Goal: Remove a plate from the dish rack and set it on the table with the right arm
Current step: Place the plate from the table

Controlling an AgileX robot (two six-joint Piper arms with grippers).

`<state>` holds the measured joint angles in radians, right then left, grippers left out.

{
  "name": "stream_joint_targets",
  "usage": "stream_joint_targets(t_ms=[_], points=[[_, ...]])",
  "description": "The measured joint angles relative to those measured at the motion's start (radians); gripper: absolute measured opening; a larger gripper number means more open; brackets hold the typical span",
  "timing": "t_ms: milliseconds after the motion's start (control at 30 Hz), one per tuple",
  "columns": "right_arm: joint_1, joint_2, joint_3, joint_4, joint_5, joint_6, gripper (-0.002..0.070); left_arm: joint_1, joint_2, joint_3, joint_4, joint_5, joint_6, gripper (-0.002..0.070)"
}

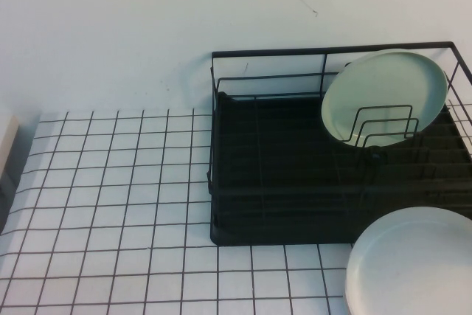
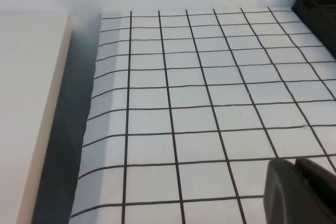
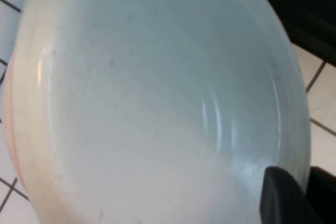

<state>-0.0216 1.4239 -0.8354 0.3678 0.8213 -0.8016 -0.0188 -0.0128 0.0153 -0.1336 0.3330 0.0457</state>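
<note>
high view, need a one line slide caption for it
Off-white plate is held above the gridded table before the black dish rack, where a greener mint plate stands; no gripper in view.

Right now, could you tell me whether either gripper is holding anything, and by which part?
The left gripper holds nothing above the table. The right gripper holds the plate by the rim.

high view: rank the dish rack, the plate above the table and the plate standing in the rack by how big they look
1. dish rack, by far the largest.
2. plate above the table, cut off by the picture's edge.
3. greener plate standing in the rack.

The two plates may match in true size; the nearer one only looks bigger. Neither gripper shows here.
</note>
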Motion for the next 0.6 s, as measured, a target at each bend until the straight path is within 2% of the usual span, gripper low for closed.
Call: stream_joint_targets(t_ms=[133,233,467,600], points=[[0.000,0.009,0.000,0.000,-0.003,0.002,0.0137,0.000,0.000,0.000,0.000,0.000,0.000,-0.0003],[0.000,0.009,-0.007,0.000,-0.003,0.006,0.0157,0.000,0.000,0.000,0.000,0.000,0.000,-0.0003],[0.000,0.006,-0.095,-0.017,0.048,0.039,0.0161,0.000,0.000,0.000,0.000,0.000,0.000,-0.0003],[0.000,-0.048,-0.147,-0.038,0.063,0.065,0.0106,0.000,0.000,0.000,0.000,0.000,0.000,-0.0003]])
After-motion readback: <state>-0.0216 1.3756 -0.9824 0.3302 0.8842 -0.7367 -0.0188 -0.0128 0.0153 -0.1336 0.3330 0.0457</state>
